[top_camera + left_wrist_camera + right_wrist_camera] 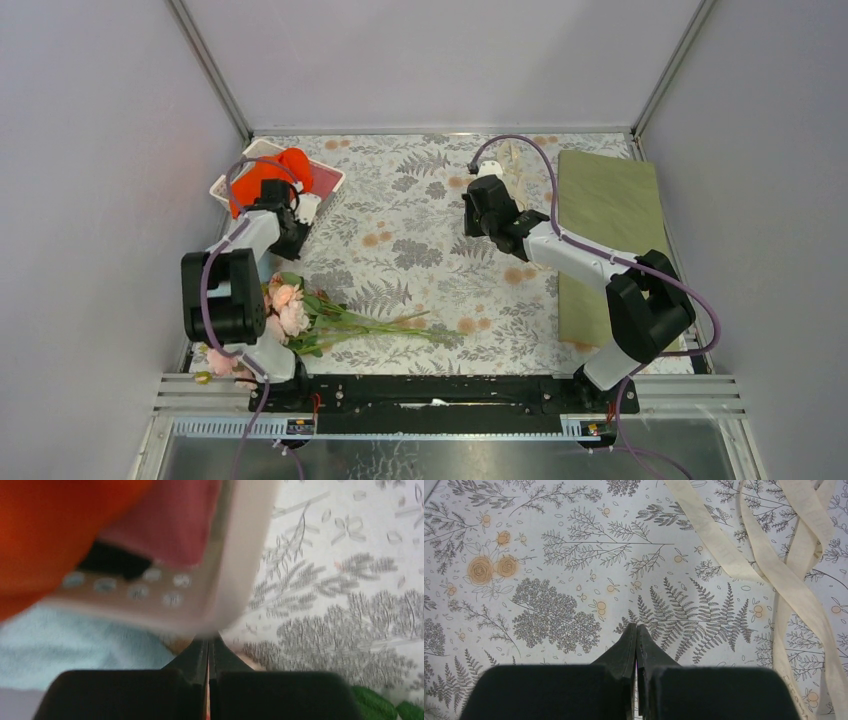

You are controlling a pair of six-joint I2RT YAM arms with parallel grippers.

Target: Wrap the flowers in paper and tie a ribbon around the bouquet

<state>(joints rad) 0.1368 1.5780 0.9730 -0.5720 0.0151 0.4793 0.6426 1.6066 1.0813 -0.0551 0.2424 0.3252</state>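
Loosely laid at the near left of the printed tablecloth (420,255): flowers (296,316), small pink roses with leafy, thin green stems pointing right. Spread flat along the right edge, olive face up: paper (608,235). Looped in flat cream-beige bands just beside the right gripper (636,630): ribbon (776,567). Pressed together, both empty: right gripper, and left gripper (208,644) at the white tray (235,570) holding an orange-red cloth (45,525).
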